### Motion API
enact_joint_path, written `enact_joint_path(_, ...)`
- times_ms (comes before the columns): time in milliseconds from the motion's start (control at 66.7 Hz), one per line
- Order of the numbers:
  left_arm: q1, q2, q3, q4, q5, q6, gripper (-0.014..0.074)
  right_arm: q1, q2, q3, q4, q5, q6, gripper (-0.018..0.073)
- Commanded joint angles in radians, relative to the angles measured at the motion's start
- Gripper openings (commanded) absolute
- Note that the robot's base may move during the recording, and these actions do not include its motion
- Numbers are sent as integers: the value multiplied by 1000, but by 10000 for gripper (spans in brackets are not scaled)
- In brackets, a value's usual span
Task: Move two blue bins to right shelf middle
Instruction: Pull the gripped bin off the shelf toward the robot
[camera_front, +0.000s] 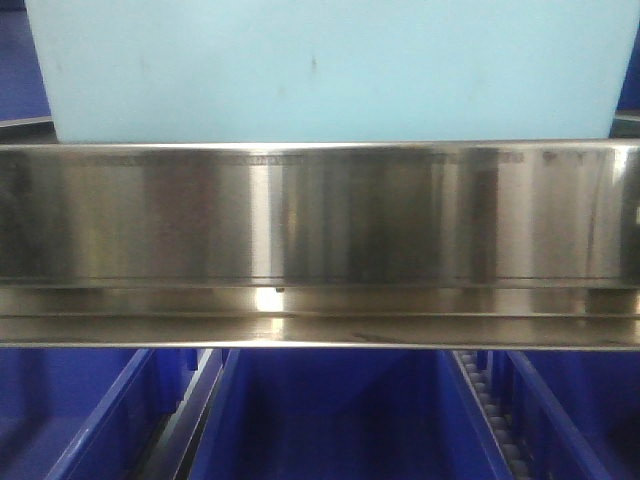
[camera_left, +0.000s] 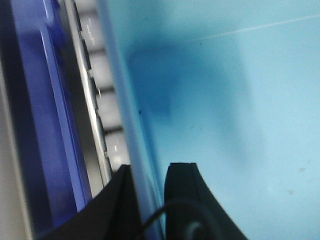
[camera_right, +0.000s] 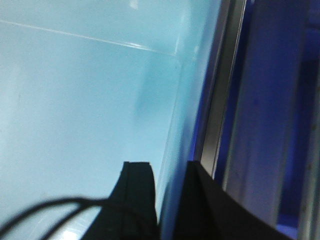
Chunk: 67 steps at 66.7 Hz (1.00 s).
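Observation:
One pale blue bin (camera_front: 320, 70) fills the top of the front view, just above and behind the shiny rail of the right shelf middle (camera_front: 320, 215). The rail hides its bottom, so I cannot tell whether it rests on the tier. My left gripper (camera_left: 152, 167) is shut on the bin's left wall, one finger inside and one outside, with the bin's inside (camera_left: 225, 100) to the right. My right gripper (camera_right: 165, 165) is shut on the bin's right wall in the same way, beside its inside (camera_right: 75, 100). The second pale bin is out of view.
Dark blue bins (camera_front: 340, 420) stand on the tier below the rail, with roller tracks (camera_front: 490, 410) between them. A dark blue bin (camera_left: 40, 100) and a roller track (camera_left: 97, 75) lie left of the held bin. Another dark blue bin (camera_right: 270, 100) lies to its right.

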Motion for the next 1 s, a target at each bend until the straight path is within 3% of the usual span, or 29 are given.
enact_joint_path(0, 0, -49, -63, -17, -29, 8, -111, -4, -68, -10, -26, -54, -22, -152)
enact_joint_path(210, 0, -117, -140, -26, -29, -10, -111, -4, -157, -69, -26, -93, -22, -152)
enact_joint_path(540, 0, -210, -195, -35, -29, -11, -111, -4, -169, -301, -26, -25, -22, -152)
enact_joint_path(990, 0, -215, -195, -27, -29, -11, -111, -4, -169, -310, -26, -31, -22, -152)
